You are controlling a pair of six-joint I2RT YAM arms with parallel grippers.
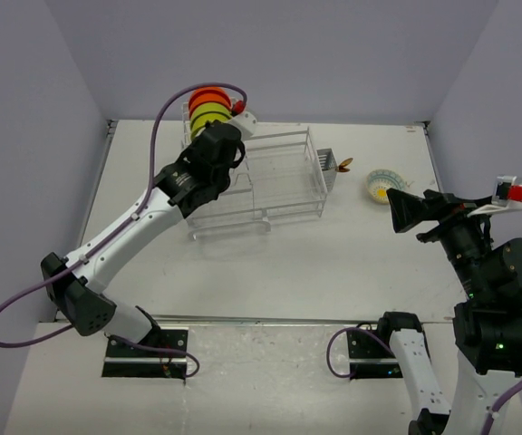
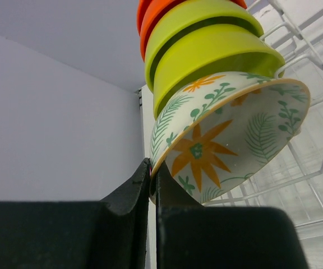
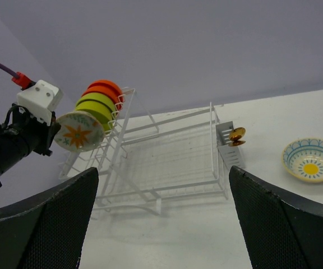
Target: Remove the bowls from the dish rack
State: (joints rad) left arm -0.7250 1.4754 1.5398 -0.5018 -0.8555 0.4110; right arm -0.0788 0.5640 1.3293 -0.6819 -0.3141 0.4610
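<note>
The white wire dish rack (image 1: pixel 279 186) stands at the back of the table. In its taller slotted end, orange-red bowls (image 1: pixel 208 94) and lime-green bowls (image 1: pixel 209 114) stand on edge in a row. My left gripper (image 2: pixel 152 168) is shut on the rim of the whitish flower-patterned bowl (image 2: pixel 229 134), the nearest in the row, which leans against a green bowl (image 2: pixel 206 53). The right wrist view shows that bowl (image 3: pixel 78 131) at the rack's (image 3: pixel 167 162) left end. My right gripper (image 3: pixel 162 171) is open and empty, held above the table to the right of the rack.
A whitish bowl with a blue and yellow pattern (image 1: pixel 383 186) sits upright on the table right of the rack, also in the right wrist view (image 3: pixel 310 159). The cutlery basket (image 1: pixel 326 168) on the rack's right end holds golden utensils (image 3: pixel 237 134). Walls enclose the table.
</note>
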